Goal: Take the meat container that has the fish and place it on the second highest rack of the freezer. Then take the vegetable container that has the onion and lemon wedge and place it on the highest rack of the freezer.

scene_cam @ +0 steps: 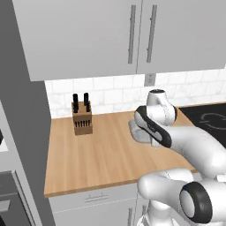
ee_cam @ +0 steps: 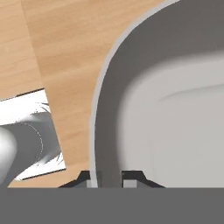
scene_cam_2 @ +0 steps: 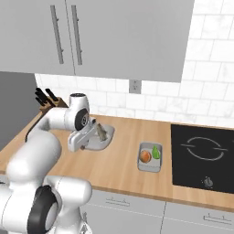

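My claw (ee_cam: 110, 178) is pinched narrow on the near rim of the meat container (ee_cam: 175, 122), one finger each side of the wall. So the tray lies off to the right of the claw in the hand view, its wall running ahead between the fingers; I judge the coming lift goes straight up off the counter (scene_cam_2: 123, 160). In the right base view the fish (scene_cam_2: 100, 132) lies in that tray, just past the hand. The vegetable container (scene_cam_2: 150, 157) sits to its right, well apart, holding the onion (scene_cam_2: 145, 156) and lemon wedge (scene_cam_2: 156, 152). Count: two trays, one fish, one onion, one wedge, one knife block (scene_cam: 82, 117) far left.
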